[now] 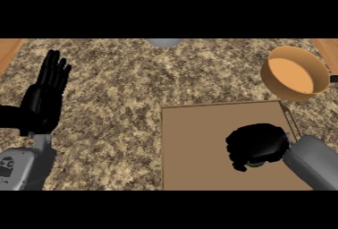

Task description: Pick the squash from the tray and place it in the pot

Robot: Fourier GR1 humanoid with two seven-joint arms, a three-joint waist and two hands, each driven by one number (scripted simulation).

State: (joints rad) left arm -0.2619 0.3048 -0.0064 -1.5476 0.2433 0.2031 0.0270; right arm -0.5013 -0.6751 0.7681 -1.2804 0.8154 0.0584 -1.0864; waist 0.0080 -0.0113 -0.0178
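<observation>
While the right hand: curls over the tray, the left one rests apart at the counter's left edge.
Right hand [259, 144]: fingers and thumb bent downward into a closed cluster over the right half of the tray, the grey forearm [314, 162] coming in from the lower right corner.
What it holds: a small dark green bit shows just under the curled fingers, near the hand's lower edge; this appears to be the squash [255, 164], almost wholly hidden by the hand. Whether it is lifted off the tray or touching it cannot be told.
Left hand [45, 96]: flat and spread, fingers straight and pointing toward the counter's far edge, holding and touching nothing.
Tray [195, 147]: a flat brown rectangle lying on the counter toward its near right part, its near edge cut off by the view; the only thing seen on it is what sits under the right hand.
Pot [294, 74]: orange-brown, round, standing near the counter's far right corner, just beyond the tray's far right corner; its inside shows only its own plain bottom.
Writing: no label or brand can be read on the tray, the pot or the arms.
Counter [119, 129]: speckled brown stone, with a grey rounded object [163, 42] cut off at the far edge.
</observation>
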